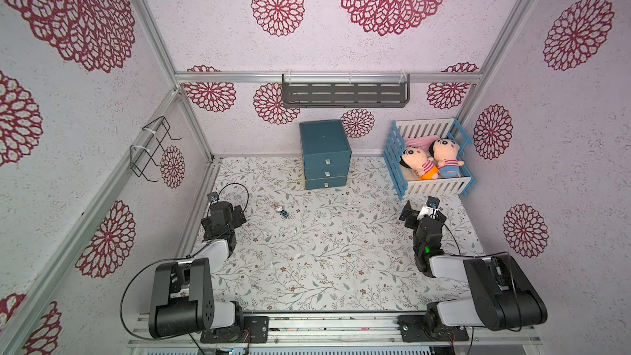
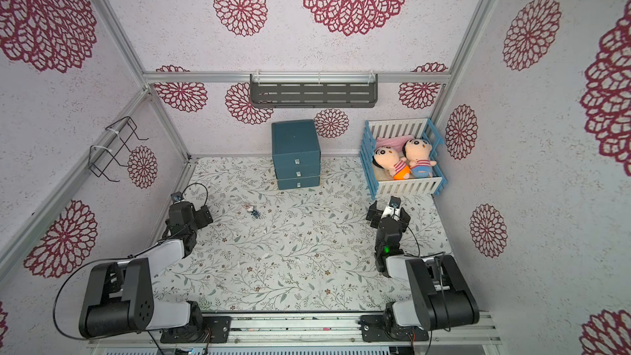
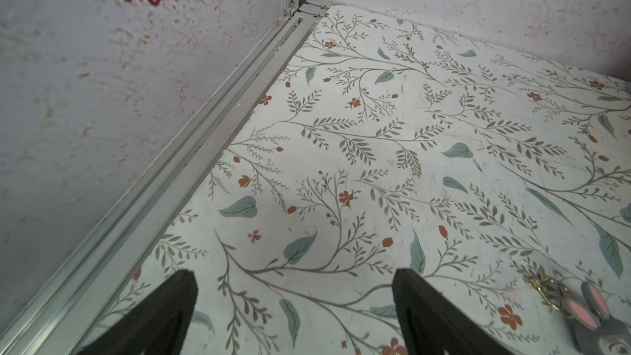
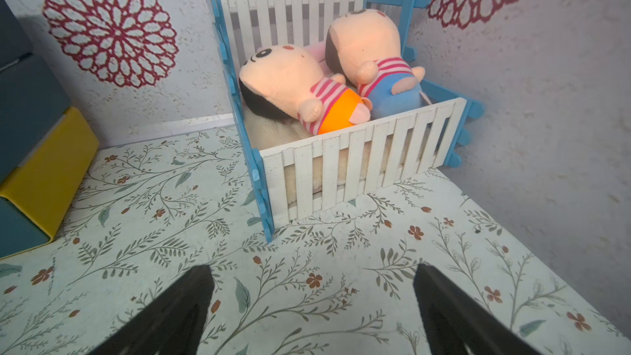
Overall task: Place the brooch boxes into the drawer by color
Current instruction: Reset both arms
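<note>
Teal-blue drawer (image 1: 324, 155) chest: upright at the back of the desk (image 1: 324, 257), against the rear wall. Upper two fronts flush, bottom drawer out a little, each with its clear pull facing the arms. It sits ahead of both pincers, roughly between them and well apart from either.

Right wrist view: chest cut off at the frame edge. A yellow face (image 4: 47, 172) shows low on its side. Cannot tell whether this is part of the chest or a separate item.

Left pincer (image 3: 295, 278): released, jaws spread wide, only floral desk surface between them. Low over the desk beside the left wall rail, aimed at the far left corner.

Right pincer (image 4: 312, 268): released, jaws equally wide, nothing held. Low over the desk.

Rabbit keyring (image 3: 594, 319) with a gold chain: flat on the desk, just to the right of the left pincer, not touching it.

Blue-and-white slatted crib (image 4: 358, 151): directly ahead of the right pincer, near but apart, in the far right corner. Two plush dolls (image 4: 293, 93) lie in it side by side, touching.

Grey slotted shelf (image 1: 345, 93): on the rear wall above the chest. Black wire rack (image 1: 152, 148): on the left wall, above and beyond the left pincer.
</note>
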Available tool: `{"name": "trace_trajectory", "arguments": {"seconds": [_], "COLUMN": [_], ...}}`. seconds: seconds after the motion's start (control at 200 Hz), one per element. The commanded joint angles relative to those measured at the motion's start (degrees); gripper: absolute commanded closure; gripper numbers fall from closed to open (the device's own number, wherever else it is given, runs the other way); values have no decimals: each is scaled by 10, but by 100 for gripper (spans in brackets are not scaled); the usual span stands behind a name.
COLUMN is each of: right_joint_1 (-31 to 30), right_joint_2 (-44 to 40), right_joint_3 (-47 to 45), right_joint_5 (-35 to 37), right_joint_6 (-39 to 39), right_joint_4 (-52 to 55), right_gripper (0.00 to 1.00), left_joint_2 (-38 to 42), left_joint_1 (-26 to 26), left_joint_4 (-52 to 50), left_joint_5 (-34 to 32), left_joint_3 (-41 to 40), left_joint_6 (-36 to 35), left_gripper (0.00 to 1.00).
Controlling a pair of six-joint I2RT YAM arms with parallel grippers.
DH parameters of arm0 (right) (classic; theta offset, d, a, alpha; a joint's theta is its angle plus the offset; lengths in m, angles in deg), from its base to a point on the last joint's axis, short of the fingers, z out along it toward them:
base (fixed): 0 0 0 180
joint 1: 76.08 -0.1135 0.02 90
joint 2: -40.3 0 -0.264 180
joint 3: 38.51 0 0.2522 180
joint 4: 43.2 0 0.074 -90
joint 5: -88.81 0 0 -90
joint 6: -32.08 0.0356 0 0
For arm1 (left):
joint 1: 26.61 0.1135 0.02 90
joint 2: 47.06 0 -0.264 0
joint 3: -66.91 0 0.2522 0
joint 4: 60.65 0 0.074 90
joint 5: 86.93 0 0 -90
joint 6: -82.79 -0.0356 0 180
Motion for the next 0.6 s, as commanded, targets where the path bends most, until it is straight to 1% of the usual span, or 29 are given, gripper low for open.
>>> {"name": "trace_trajectory", "arguments": {"seconds": [0.0,0.03,0.065,0.095,0.145,0.19,0.22,0.245,0.34,0.42,0.51,0.575,0.595], "right_joint_1": [5,5,4,3,4,4,4,4,5,5,8,13,12], "right_joint_2": [29,32,56,71,54,68,67,63,76,76,61,60,63], "right_joint_3": [-31,-36,-55,-75,-88,-103,-112,-117,-138,-133,-93,-49,-40], "right_joint_5": [-51,-78,-87,-85,-78,-71,-67,-64,-55,-52,-40,-59,-67], "right_joint_6": [-31,-39,-49,-53,-39,-45,-42,-36,-35,-34,-21,-24,-30], "right_joint_4": [-173,-180,-243,-301,-295,-347,-360,-360,-416,-411,-316,-230,-217], "right_gripper": [1,1,1,1,1,1,1,1,1,1,1,1,1], "left_joint_2": [-17,-19,-29,-38,-52,-70,-78,-74,-68,-78,-73,-75,-75], "left_joint_1": [4,4,3,4,4,2,-1,-4,-6,-8,-7,-7,-7], "left_joint_4": [104,116,168,199,275,347,387,383,300,320,307,313,314], "left_joint_5": [25,36,39,32,28,24,20,15,13,10,9,9,10], "left_joint_3": [12,11,-7,-26,-60,-90,-98,-99,-64,-65,-65,-66,-66], "left_joint_6": [-22,-31,-41,-36,-30,-36,-45,-42,-38,-46,-45,-45,-45], "left_gripper": [3,3,3,3,3,3,3,3,3,3,3,3,3]}}
